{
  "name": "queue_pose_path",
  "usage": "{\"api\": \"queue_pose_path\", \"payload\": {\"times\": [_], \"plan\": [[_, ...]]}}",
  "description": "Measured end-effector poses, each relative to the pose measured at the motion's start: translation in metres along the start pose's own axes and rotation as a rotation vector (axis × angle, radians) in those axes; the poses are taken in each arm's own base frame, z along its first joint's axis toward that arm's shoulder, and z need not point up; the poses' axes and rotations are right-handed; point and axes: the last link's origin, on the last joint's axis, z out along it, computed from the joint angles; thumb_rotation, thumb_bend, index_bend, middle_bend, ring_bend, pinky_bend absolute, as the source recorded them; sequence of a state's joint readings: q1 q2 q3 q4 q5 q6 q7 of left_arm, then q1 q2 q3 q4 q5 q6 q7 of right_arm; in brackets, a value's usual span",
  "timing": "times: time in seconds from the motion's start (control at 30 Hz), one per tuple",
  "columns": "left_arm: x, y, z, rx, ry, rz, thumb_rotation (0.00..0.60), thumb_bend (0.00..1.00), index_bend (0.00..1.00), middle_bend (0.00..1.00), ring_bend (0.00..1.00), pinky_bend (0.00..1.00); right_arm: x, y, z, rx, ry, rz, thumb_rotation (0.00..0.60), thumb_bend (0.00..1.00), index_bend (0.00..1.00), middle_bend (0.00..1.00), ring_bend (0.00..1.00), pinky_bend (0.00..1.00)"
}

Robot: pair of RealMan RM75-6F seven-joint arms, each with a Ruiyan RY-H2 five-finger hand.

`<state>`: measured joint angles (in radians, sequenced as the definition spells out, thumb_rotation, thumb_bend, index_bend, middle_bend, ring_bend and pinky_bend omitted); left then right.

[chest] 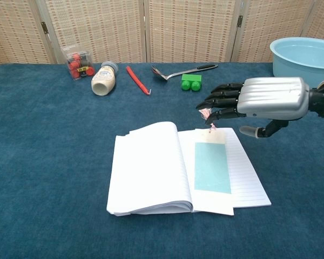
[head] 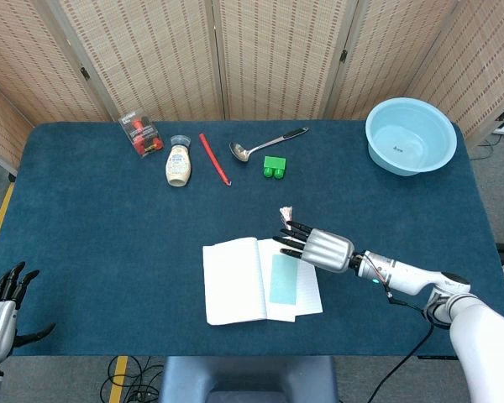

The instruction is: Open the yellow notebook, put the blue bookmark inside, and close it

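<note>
The notebook (head: pixel 233 284) (chest: pixel 148 168) lies open near the table's front edge, its white pages facing up. The blue bookmark (head: pixel 283 279) (chest: pixel 212 166) lies flat on the right page, and its pink tassel (head: pixel 286 215) (chest: pixel 206 114) reaches past the top edge. My right hand (head: pixel 321 247) (chest: pixel 262 99) hovers above the notebook's far right corner, its fingers spread and holding nothing. My left hand (head: pixel 0 312) hangs open off the table's front left corner, seen only in the head view.
Along the far side sit a red snack box (head: pixel 140 133) (chest: pixel 78 61), a mayonnaise bottle (head: pixel 179 164) (chest: pixel 103 79), a red stick (head: pixel 214 158) (chest: pixel 137 79), a metal ladle (head: pixel 265 144) (chest: pixel 183 70) and a green block (head: pixel 274 167) (chest: pixel 191 82). A light blue basin (head: pixel 410 134) (chest: pixel 305 54) stands far right.
</note>
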<state>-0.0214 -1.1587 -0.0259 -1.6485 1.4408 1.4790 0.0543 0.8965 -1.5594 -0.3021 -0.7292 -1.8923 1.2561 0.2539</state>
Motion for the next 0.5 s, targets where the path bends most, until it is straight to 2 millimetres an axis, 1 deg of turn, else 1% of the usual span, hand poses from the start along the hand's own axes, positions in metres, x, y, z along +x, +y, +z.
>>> {"api": "queue_pose_path", "payload": {"times": [0.17,0.3,0.5], "plan": [[0.0,0.002,0.0,-0.009,0.0,0.001,0.6,0.07,0.15,0.04,0.04,0.14,-0.007,-0.005,-0.011,-0.092,-0.107,0.061,0.6,0.57,0.19,0.0,0.0,0.0],[0.0,0.003,0.001,-0.01,0.0,0.003,0.6,0.07,0.15,0.04,0.04,0.14,-0.012,-0.001,-0.018,-0.185,-0.178,0.103,0.6,0.58,0.19,0.0,0.0,0.0],[0.0,0.003,0.001,-0.011,-0.001,0.005,0.6,0.07,0.15,0.04,0.04,0.14,-0.018,0.001,-0.02,-0.256,-0.211,0.161,0.6,0.58,0.19,0.0,0.0,0.0]]}}
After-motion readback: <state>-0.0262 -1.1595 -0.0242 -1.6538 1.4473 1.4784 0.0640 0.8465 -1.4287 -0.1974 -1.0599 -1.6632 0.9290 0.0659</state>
